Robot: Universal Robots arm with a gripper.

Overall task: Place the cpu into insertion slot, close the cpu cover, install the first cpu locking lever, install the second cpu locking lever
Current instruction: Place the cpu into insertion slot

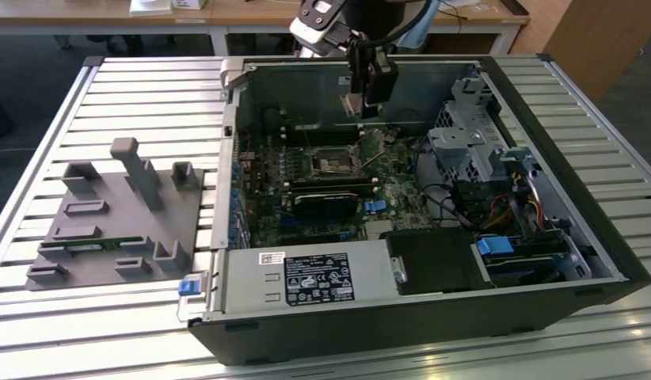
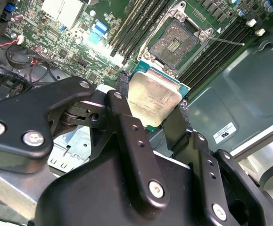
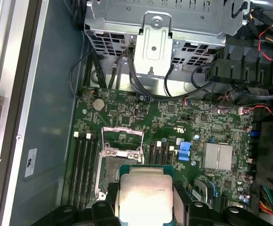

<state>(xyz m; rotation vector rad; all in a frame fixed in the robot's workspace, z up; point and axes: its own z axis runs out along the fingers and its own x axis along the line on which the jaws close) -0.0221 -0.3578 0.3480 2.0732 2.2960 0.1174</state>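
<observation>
Silver-grey metal is showing on the top of the cpu, which the gripper is pinching by two opposite edges between its black fingers, the jaws pressing in on the chip from either side. The cpu is hanging in the air above the green motherboard, apart from the insertion slot. In the first wrist view the chip is overlapping the near edge of the slot.

The insertion slot is lying uncovered, its dark centre exposed inside the silvery rim. The cpu cover is standing swung up at the slot's far side, and a thin metal lever is sticking out across the black memory slots beside it.

In the exterior view the gripper is reaching down into the open computer case, which is lying on its side on a slatted metal table. A grey plastic fixture is sitting on the table at the exterior view's left, close beside the case. A silver drive cage and a bundle of black cables are sitting beyond the board.
</observation>
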